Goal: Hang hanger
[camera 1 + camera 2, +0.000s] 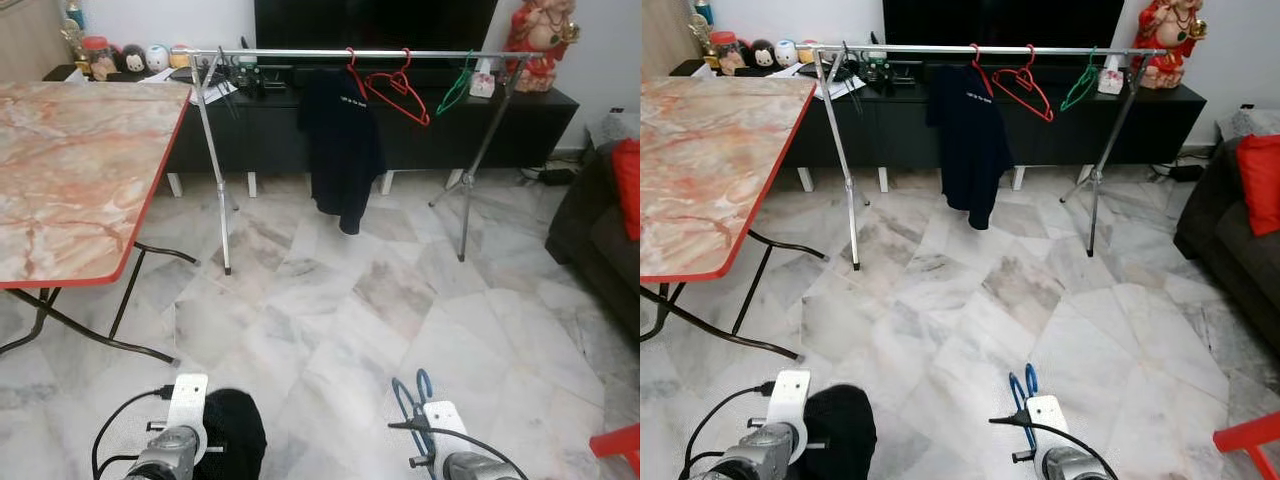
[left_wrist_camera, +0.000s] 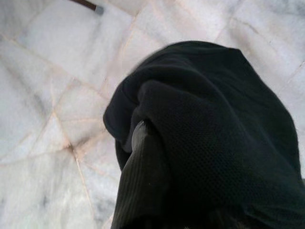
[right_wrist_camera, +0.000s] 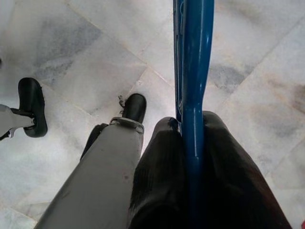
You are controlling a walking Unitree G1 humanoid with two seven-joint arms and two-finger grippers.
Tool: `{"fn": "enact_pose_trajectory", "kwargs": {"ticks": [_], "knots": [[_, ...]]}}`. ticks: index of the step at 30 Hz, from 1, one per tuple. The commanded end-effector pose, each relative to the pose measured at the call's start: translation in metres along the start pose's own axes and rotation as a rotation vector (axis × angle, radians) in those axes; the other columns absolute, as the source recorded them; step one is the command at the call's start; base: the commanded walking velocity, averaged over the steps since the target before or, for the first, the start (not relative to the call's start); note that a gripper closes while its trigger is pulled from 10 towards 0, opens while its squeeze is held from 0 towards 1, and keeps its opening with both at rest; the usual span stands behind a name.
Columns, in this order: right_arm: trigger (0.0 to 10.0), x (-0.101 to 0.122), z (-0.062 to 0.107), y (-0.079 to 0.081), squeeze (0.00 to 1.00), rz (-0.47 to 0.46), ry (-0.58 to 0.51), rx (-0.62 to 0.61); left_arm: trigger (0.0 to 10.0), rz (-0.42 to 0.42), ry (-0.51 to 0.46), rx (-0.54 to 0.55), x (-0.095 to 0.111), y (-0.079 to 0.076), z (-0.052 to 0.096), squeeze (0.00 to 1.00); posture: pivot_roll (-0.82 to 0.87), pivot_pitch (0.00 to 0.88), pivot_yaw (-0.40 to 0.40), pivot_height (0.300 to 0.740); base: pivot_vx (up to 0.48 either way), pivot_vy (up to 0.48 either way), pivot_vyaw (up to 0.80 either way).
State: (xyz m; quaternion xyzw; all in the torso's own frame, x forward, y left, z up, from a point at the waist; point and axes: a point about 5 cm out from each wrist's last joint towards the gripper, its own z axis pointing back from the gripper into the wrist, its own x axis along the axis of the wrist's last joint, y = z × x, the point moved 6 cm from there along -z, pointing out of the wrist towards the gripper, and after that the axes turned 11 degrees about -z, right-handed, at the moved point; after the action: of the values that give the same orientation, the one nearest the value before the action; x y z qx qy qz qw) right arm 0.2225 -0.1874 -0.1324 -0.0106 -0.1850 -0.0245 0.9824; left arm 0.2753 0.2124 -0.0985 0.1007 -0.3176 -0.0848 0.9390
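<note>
My right gripper (image 3: pixel 190 125) is shut on a blue plastic hanger (image 3: pixel 193 71), held at about table height over the marble floor; the hanger's top also pokes up at the bottom of the head view (image 1: pixel 412 393). My left gripper (image 2: pixel 157 157) is shut on a bunched black garment (image 2: pixel 214 119) (image 1: pixel 235 425), which covers most of its fingers and hangs beside my left wrist. Far ahead stands a silver clothes rack (image 1: pixel 300 53). A black shirt (image 1: pixel 342 140), two red hangers (image 1: pixel 395 88) and a green hanger (image 1: pixel 457 88) hang on its rail.
A marble-topped folding table (image 1: pixel 70 170) with red edging stands at the left, its legs reaching onto the floor. A dark sofa (image 1: pixel 600 240) with a red cushion is at the right. A black TV cabinet (image 1: pixel 420 135) runs behind the rack. A red object (image 1: pixel 615 445) sits bottom right.
</note>
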Motion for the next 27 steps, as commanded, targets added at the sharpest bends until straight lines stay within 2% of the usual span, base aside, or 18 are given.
{"fn": "enact_pose_trajectory", "kwargs": {"ticks": [1,5,8,15,19,22,27], "knots": [[10.0,-0.001,0.000,-0.008,0.00,-0.024,0.009,-0.037,10.0,0.011,0.005,0.013,0.000,0.005,0.000,0.00,-0.03,0.000,-0.082,0.740,0.000,0.000,0.00],[10.0,0.004,0.002,-0.015,0.00,-0.087,-0.006,-0.059,10.0,0.023,-0.009,0.014,0.004,0.005,0.000,0.00,-0.02,0.000,-0.080,0.740,0.000,0.000,0.00],[10.0,0.012,0.002,-0.012,0.00,-0.110,-0.030,-0.048,10.0,0.014,-0.005,0.014,0.004,0.005,0.000,0.00,-0.02,0.000,-0.072,0.740,0.000,0.289,0.00],[10.0,0.021,0.003,-0.010,0.00,-0.116,-0.053,-0.037,10.0,0.006,-0.004,0.008,0.005,0.004,0.000,0.00,-0.03,0.000,-0.066,0.740,0.000,0.470,0.00],[10.0,0.022,0.003,-0.012,0.00,-0.084,-0.053,-0.035,10.0,0.008,-0.004,0.005,0.005,0.002,0.000,0.00,-0.03,0.000,-0.072,0.740,0.000,0.465,0.00],[10.0,0.011,0.002,-0.013,0.00,-0.078,-0.039,-0.039,10.0,0.012,-0.003,0.004,0.004,0.001,0.000,0.00,-0.03,0.000,-0.076,0.740,0.000,0.463,0.00],[10.0,0.009,0.002,-0.014,0.00,-0.068,-0.036,-0.042,10.0,0.016,-0.002,0.000,0.004,0.000,0.000,0.00,-0.02,0.000,-0.079,0.740,0.000,0.459,0.00]]}}
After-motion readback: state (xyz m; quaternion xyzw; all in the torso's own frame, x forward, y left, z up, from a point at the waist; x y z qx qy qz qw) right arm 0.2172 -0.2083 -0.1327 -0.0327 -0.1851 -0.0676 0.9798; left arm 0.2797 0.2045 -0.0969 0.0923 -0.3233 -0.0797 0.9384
